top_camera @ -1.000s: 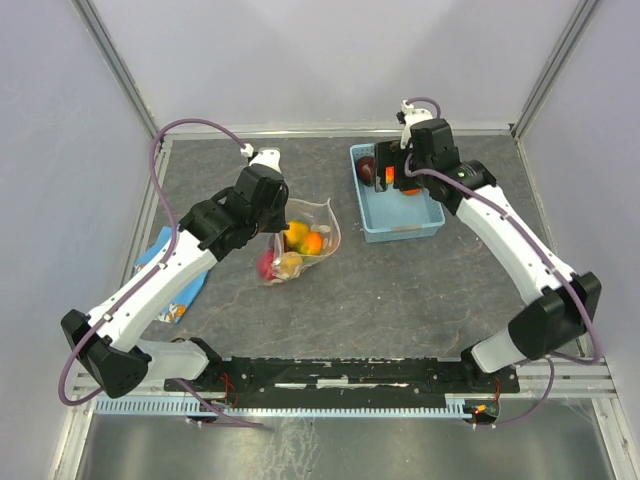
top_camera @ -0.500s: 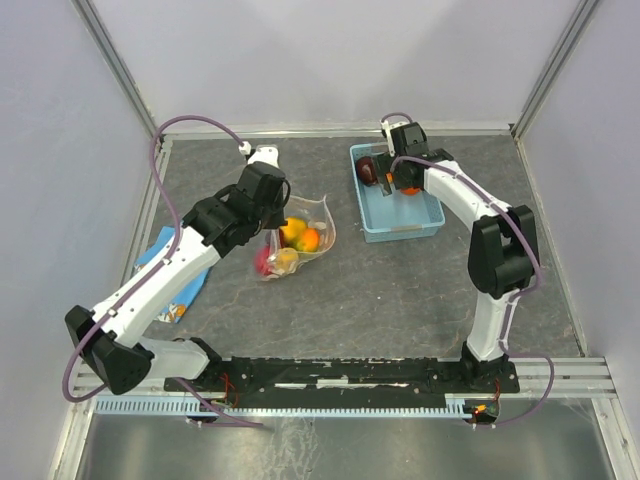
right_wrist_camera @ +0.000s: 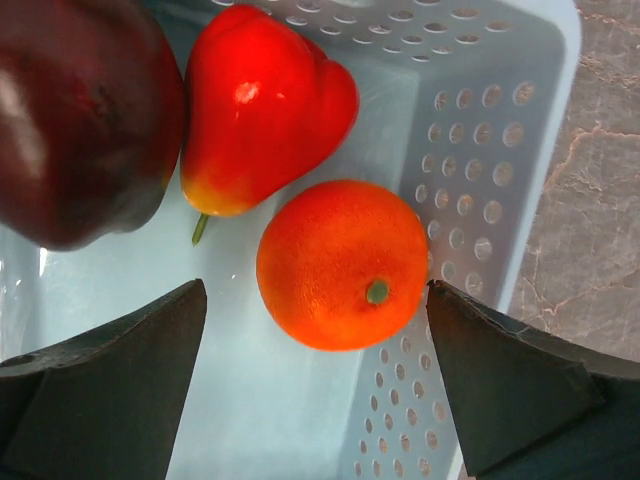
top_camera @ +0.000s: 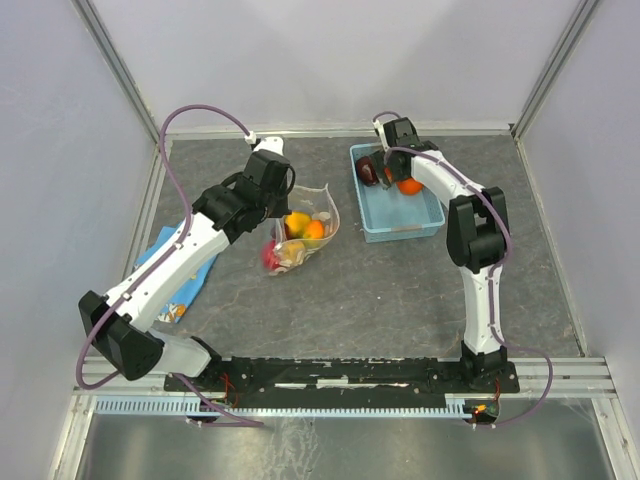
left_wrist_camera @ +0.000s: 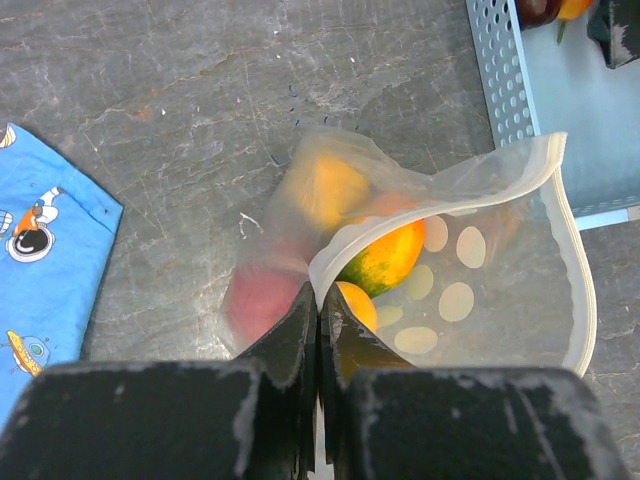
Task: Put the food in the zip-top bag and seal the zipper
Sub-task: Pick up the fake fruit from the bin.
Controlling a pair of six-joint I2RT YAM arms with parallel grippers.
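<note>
**Left hand pinching the bag's rim, right hand spread over the basket**

My left hand (left_wrist_camera: 319,300) is clenched, its two fingers pressed flat together on the near rim of the zip-top bag (left_wrist_camera: 500,320). It holds that edge up so the mouth gapes toward the wrist camera. The zipper (left_wrist_camera: 583,280) runs as a whitish strip around the open mouth, its two sides well apart, so the bag is unsealed.

The bag rests on the grey surface (left_wrist_camera: 150,100), roughly midway between the blue cartoon-print cloth (left_wrist_camera: 45,270) and the light-blue basket (right_wrist_camera: 480,130), near the basket's corner. Some of the food is inside it:
- an orange-and-green mango (left_wrist_camera: 385,255), seen through the mouth
- a small yellow-orange piece (left_wrist_camera: 355,305) just beside my fingers
- a yellow fruit (left_wrist_camera: 325,190), blurred behind the plastic
- a reddish fruit (left_wrist_camera: 255,300), also blurred behind the plastic

My right hand (right_wrist_camera: 315,300) is released, fingers spread wide over the basket and gripping nothing. The orange (right_wrist_camera: 343,262) lies between the two fingertips, close to the basket's perforated wall. I cannot tell whether either finger touches it. Beside it lie a glossy red pepper (right_wrist_camera: 262,110) with a short green stem and a dark maroon apple (right_wrist_camera: 80,120). The pepper and apple sit tight against each other.
</note>
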